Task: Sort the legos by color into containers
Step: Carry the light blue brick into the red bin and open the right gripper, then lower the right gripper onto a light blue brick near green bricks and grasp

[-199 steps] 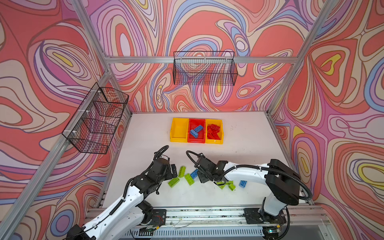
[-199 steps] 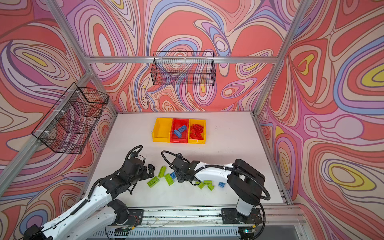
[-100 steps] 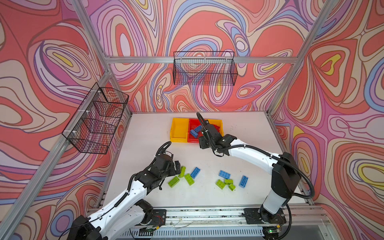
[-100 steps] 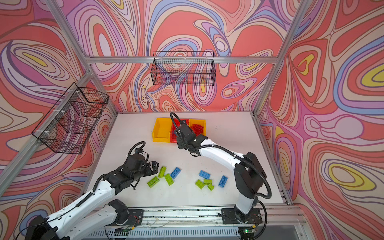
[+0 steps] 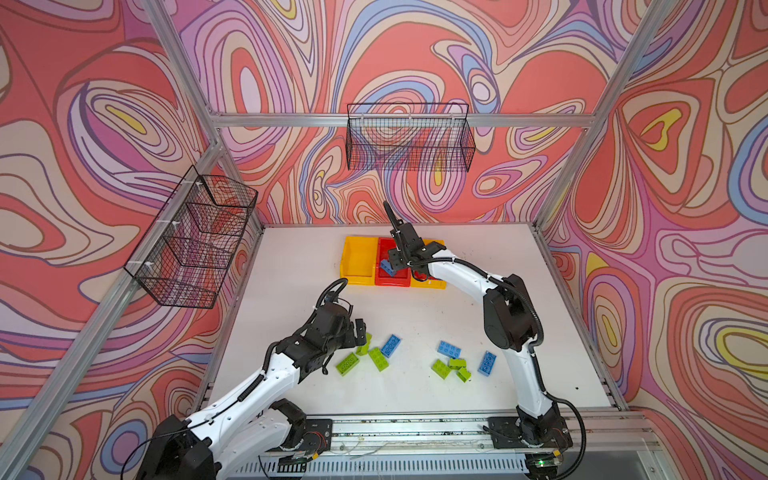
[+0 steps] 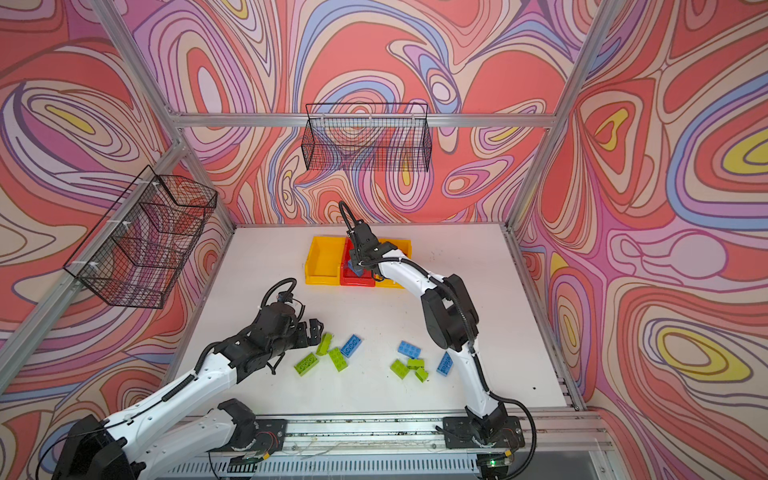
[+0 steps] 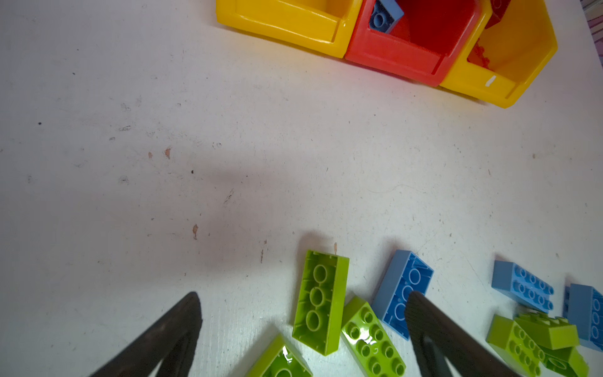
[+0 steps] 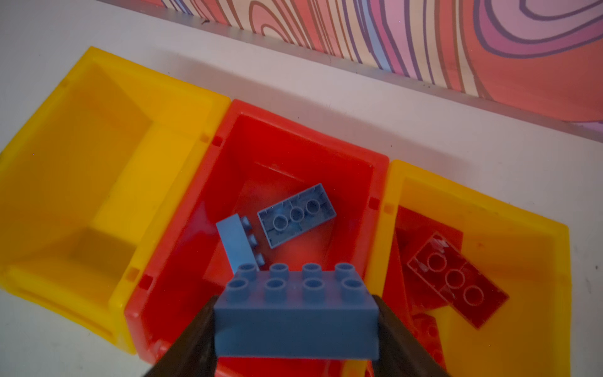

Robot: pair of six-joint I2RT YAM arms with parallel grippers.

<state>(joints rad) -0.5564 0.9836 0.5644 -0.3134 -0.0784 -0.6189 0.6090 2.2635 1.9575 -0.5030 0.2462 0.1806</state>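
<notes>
Blue brick (image 8: 295, 326) clamped in right gripper (image 8: 295, 306), above red bin (image 8: 189, 228).

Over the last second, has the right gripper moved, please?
Yes: the right gripper, holding a blue brick, went from the loose bricks to above the red bin.

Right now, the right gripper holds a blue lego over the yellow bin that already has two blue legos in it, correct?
No, that bin is red, not yellow. The right wrist view shows the right gripper holding the blue lego over the red bin, with two blue legos already lying inside.
</notes>
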